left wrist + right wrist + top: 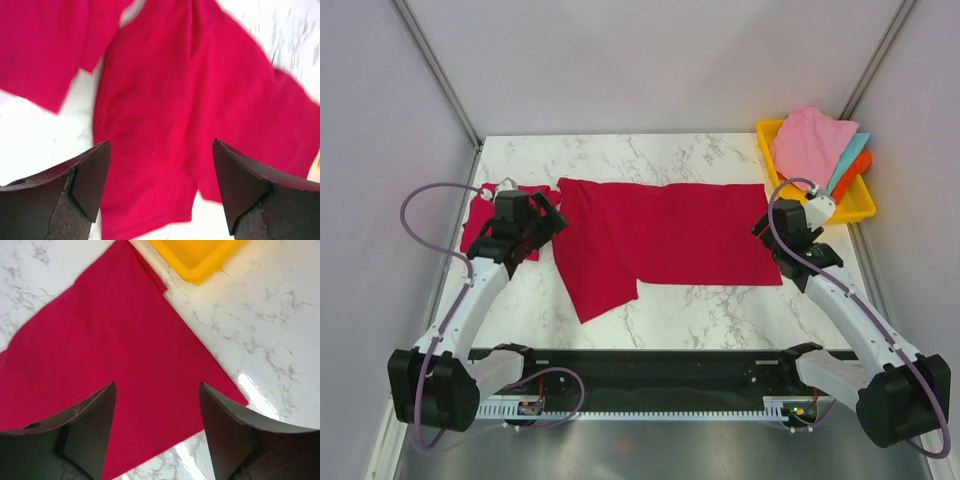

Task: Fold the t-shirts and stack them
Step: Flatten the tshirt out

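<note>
A crimson t-shirt point(670, 235) lies flat across the middle of the marble table point(720, 300) as a long band, one sleeve pointing toward me at its left end. A second red t-shirt point(478, 222) lies as a smaller piece at the far left. My left gripper point(548, 215) hovers open between the two, over the big shirt's left end point(165, 90), with nothing between its fingers point(90, 175). My right gripper point(765, 228) hovers open above the shirt's right end, holding nothing.
A yellow tray point(860, 208) at the back right holds pink, teal and orange cloths; its corner shows in the right wrist view as the yellow tray point(195, 255). Grey walls close in the table on three sides.
</note>
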Motion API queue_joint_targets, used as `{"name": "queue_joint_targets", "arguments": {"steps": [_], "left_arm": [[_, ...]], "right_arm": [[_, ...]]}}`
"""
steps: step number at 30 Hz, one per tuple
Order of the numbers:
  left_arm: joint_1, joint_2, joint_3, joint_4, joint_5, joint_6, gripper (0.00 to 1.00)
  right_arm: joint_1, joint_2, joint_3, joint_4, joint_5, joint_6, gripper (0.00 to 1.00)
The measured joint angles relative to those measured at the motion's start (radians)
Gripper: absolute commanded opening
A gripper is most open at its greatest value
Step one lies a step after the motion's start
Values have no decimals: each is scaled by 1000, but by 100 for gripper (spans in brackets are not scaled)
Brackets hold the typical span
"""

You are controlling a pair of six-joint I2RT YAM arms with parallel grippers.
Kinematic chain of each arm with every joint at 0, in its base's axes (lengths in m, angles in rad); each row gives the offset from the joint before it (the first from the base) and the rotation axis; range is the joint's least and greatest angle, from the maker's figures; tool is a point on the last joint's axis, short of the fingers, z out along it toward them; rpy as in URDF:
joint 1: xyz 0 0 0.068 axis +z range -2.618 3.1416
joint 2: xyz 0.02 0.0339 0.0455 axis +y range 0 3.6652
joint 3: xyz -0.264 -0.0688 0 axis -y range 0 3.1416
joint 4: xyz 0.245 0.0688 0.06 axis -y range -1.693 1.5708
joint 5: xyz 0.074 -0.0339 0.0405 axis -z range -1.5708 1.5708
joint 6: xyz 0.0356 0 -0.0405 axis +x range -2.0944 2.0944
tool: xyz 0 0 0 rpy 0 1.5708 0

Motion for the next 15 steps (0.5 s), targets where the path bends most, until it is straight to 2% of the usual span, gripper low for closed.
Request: {"name": "queue_joint_targets", "arguments": {"steps": [7, 9, 11, 15], "left_arm": [[-59, -129, -210, -18, 94, -66, 87], [-64, -171, -254, -31, 105, -77, 92], [-65, -212, -282, -40, 106, -84, 100], [-65, -262, -296, -39, 115, -93, 100]], "right_arm": [[0, -88, -153, -66, 33, 64, 68], [0, -85, -185, -77, 37, 81, 67], [0, -71, -205, -77, 39, 98, 63], [0, -21, -229, -67, 52, 127, 57]]}}
